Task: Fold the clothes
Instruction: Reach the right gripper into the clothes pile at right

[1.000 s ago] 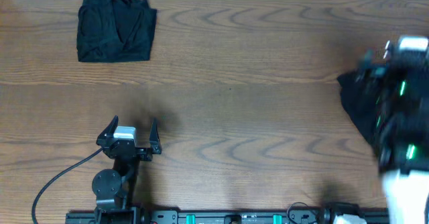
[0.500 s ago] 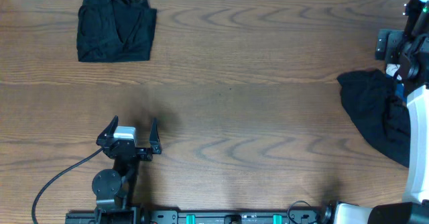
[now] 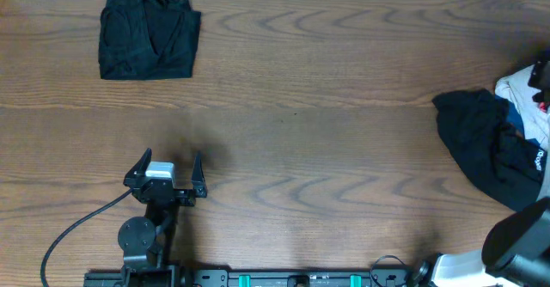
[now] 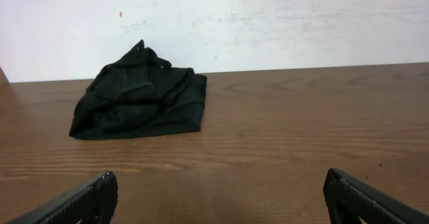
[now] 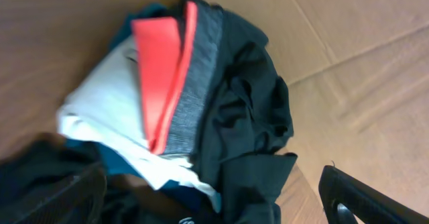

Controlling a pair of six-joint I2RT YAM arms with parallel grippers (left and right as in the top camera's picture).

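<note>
The left gripper [image 3: 169, 160] sat near the front edge of the wooden table [image 3: 326, 89], its jaws spread wide apart, holding and touching nothing. A bundled black garment [image 3: 148, 39] lay well apart from it at the far left corner, by the white wall. The right gripper [image 5: 208, 202] hung over a loose heap of clothes [image 3: 483, 145] at the table's right edge, its jaws also wide apart with nothing gripped. In that heap, a black piece showed a coral-red band [image 5: 155, 76] beside grey trim, lying over a white piece [image 5: 100, 117] with some blue beneath.
</note>
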